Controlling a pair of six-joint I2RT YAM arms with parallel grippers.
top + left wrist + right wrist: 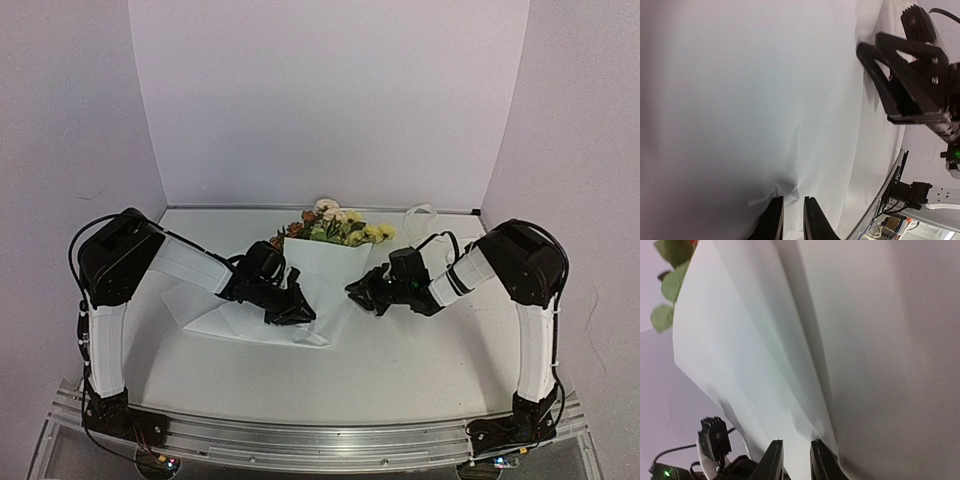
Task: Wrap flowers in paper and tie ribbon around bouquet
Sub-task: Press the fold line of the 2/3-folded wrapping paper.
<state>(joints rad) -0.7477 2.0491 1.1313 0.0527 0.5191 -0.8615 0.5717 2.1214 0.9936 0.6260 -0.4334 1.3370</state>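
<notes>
Both arms bent inward, low; left claw [291, 309] and right claw [356, 291] each pinch paper [322, 265]; flowers [336, 228] stick out at the far end.

A flat white counter [400, 370] fills the lower middle of the overhead view, enclosed by three plain, pale lilac walls. The back wall [330, 100] meets the counter's far edge in a straight line. The left wall [60, 120] and right wall [590, 110] angle toward the viewer. A ribbed silver metal rail [320, 440] runs along the counter's near edge, with a tiny coloured light [165, 462] near its left end. Blurred clutter [885, 227] shows past the counter's edge.
</notes>
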